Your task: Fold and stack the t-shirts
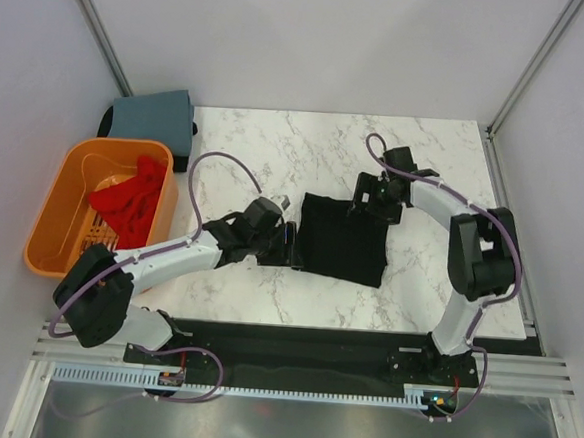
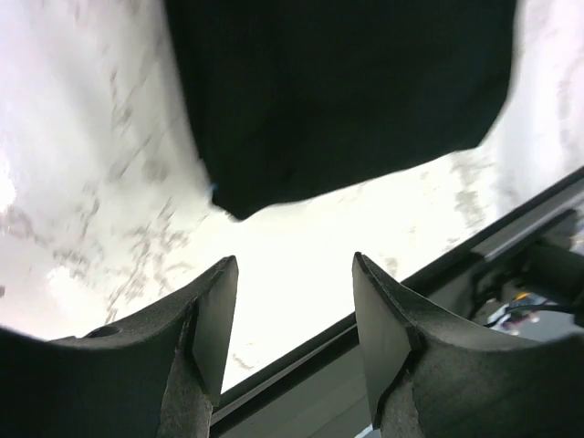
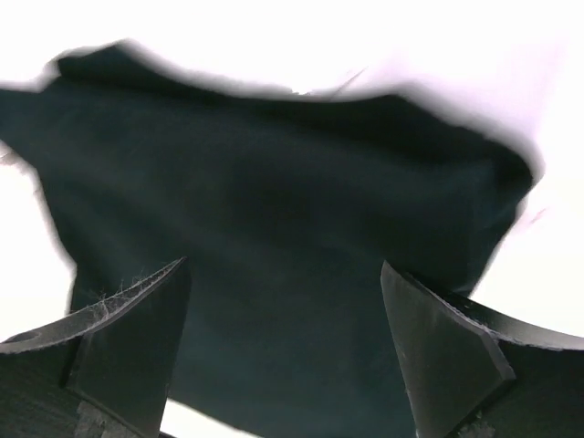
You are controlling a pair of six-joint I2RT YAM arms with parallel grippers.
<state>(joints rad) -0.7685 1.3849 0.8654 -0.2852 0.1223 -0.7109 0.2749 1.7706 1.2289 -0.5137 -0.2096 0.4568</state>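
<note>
While the black t-shirt (image 1: 343, 240) lies on the worktop (image 1: 317, 151), your left hand (image 2: 292, 265) is spread beside it. Your right hand (image 3: 285, 269) is spread above it.

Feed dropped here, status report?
Left gripper open, right gripper open. Folded black t-shirt flat on marble table. Red t-shirt in orange basket. No obstruction seen.

L pincer (image 2: 292, 283) spread, R pincer (image 3: 283, 283) spread wide

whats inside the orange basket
A crumpled red t-shirt lies in the orange basket, with some bare slotted floor showing beside it. Whatever is beneath the shirt is covered, so more could be hidden there.
</note>
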